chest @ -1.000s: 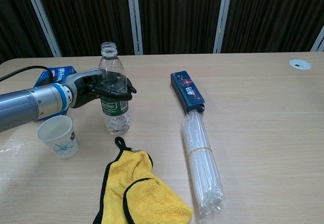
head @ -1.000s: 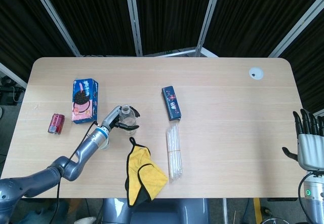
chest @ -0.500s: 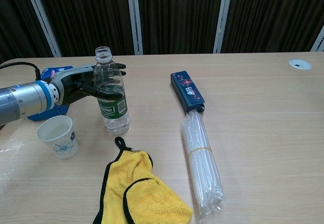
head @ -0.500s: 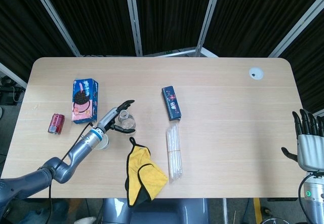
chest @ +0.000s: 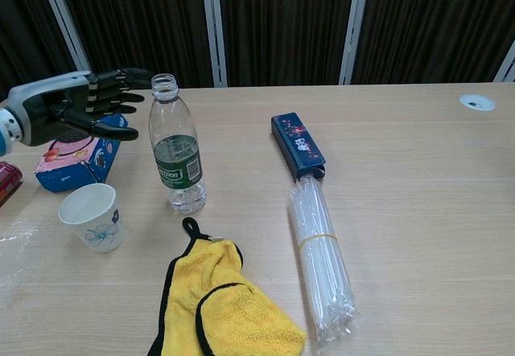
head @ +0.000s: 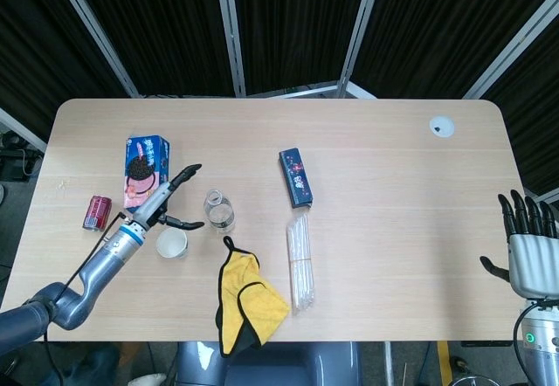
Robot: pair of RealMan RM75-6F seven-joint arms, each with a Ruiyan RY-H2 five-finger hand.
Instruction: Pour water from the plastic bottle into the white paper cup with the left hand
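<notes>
From the head view I see my left hand with its fingers spread, holding nothing, hanging just left of the plastic bottle with a clear gap between them. The bottle stands upright and uncapped on the tabletop. The white paper cup sits just near-left of it, on the near side of my hand. A blue snack box lies far-left of the hand, and a red can lies near the left edge. The yellow cloth reaches the near edge. A dark blue box and a bag of straws lie mid-table; to their right the wood is open out to my right hand, fingers spread, off the right edge.

From the chest view, the left hand floats above the snack box, fingertips apart from the bottle. The cup stands upright, left of the bottle's base. The cloth lies just near of both. Dark curtains with pale posts back the far edge.
</notes>
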